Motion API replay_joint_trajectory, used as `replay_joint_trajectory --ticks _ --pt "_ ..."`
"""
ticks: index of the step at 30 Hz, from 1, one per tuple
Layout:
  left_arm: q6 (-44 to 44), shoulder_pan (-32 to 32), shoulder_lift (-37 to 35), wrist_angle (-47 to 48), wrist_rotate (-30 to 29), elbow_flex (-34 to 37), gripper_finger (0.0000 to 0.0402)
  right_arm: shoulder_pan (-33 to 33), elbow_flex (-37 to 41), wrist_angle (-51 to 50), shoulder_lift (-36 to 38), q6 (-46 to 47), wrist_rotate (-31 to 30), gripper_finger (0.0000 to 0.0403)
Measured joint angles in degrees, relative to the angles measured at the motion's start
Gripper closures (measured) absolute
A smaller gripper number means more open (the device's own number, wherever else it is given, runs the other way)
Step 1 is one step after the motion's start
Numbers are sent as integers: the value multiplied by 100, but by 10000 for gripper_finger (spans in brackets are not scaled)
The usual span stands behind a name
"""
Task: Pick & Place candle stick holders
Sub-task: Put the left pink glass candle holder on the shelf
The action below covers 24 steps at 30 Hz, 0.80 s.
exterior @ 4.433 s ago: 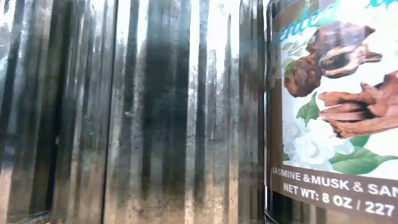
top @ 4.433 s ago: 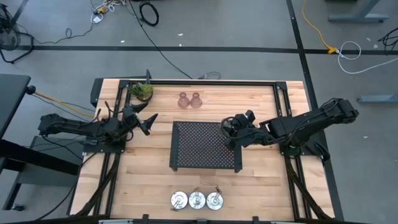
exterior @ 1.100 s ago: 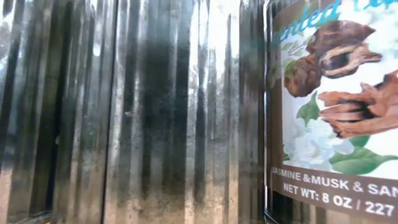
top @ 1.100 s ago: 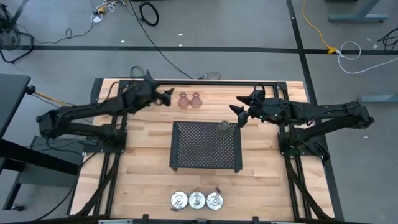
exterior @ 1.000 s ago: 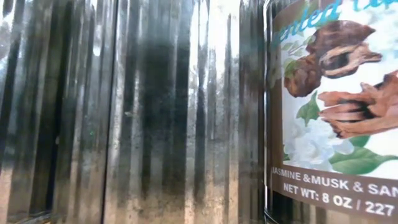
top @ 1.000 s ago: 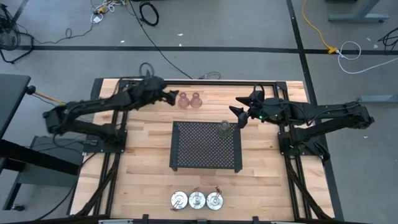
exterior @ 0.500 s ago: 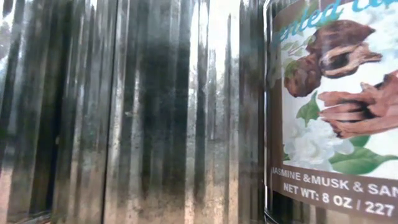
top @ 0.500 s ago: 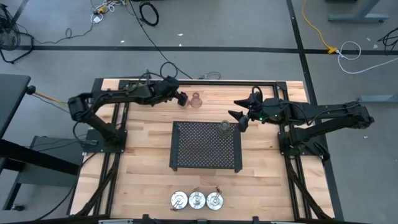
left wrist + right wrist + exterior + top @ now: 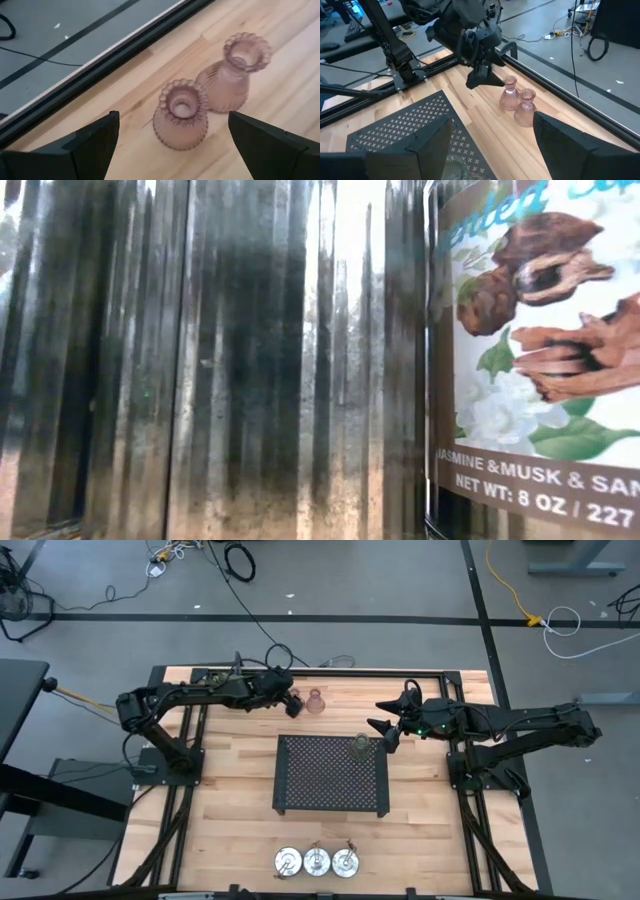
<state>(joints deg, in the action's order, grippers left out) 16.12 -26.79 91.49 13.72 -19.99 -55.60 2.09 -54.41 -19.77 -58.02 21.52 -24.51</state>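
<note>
Two pink glass candle stick holders stand side by side on their bases near the table's far edge, the nearer one (image 9: 183,120) and the other (image 9: 235,75). My left gripper (image 9: 173,117) is open and tipped downward, its fingers still short of the nearer pink holder, not touching it; from above it (image 9: 293,702) covers that holder. A green glass holder (image 9: 360,747) stands on the black perforated tray (image 9: 330,785) at its far right corner. Three silver dish holders (image 9: 317,861) sit in a row at the near edge. My right gripper (image 9: 385,723) hovers open above the tray's far right corner.
The black frame rail (image 9: 125,55) runs along the far edge just behind the pink holders. The low view is filled by a shiny ribbed surface (image 9: 200,360) and a labelled candle jar (image 9: 540,350) close to the lens. Bare wood lies around the tray.
My left gripper has gone toward the table's right edge and down along the far edge, tipping its fingers downward, until they are close to the nearer pink holder. Its fingers have stayed open. The holders have kept their places.
</note>
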Motion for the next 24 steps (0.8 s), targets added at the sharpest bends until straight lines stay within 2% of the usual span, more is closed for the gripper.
replay_joint_trajectory --ticks 10,18,24 --pt "-20 2 314 -3 -268 5 28 0 0 9 0 88 -2 124" --pt "-8 37 342 -22 -144 5 28 0 0 -5 0 158 -1 124" --pt "9 17 656 -201 -181 5 28 0 0 -2 0 155 0 124"
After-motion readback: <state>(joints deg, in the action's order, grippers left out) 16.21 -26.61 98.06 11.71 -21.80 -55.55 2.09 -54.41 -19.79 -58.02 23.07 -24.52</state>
